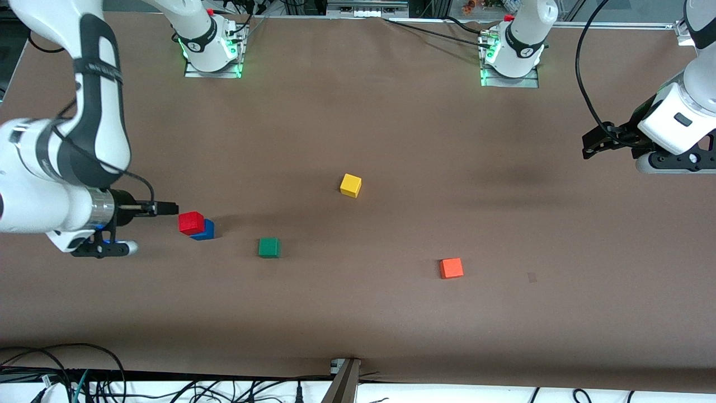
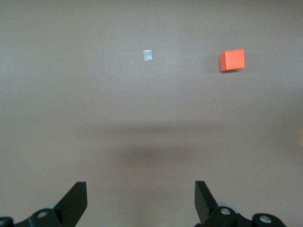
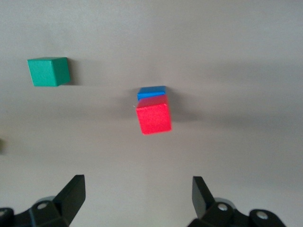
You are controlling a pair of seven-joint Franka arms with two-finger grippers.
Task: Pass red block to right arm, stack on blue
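A: As the red block (image 1: 191, 222) sits on top of the blue block (image 1: 205, 230), note that it is not square to it: turned a little and overhanging, with a strip of blue showing beside it in the right wrist view.

B: Location of the stack?

A: Toward the right arm's end of the brown table (image 1: 391, 313). The green block (image 1: 269, 247) lies beside it, slightly nearer the front camera. The yellow block (image 1: 351, 185) sits mid-table, farther from the camera; the orange block (image 1: 451, 268) lies toward the left arm's end.

B: Right gripper (image 3: 137, 191)?

A: Up in the air just beside the stack, apart from it, jaws spread wide, nothing between them.

B: Left gripper (image 2: 141, 198)?

A: Waiting above bare table at its own end, jaws wide and empty. Its wrist view shows the orange block and a small pale tape mark (image 2: 147, 56).
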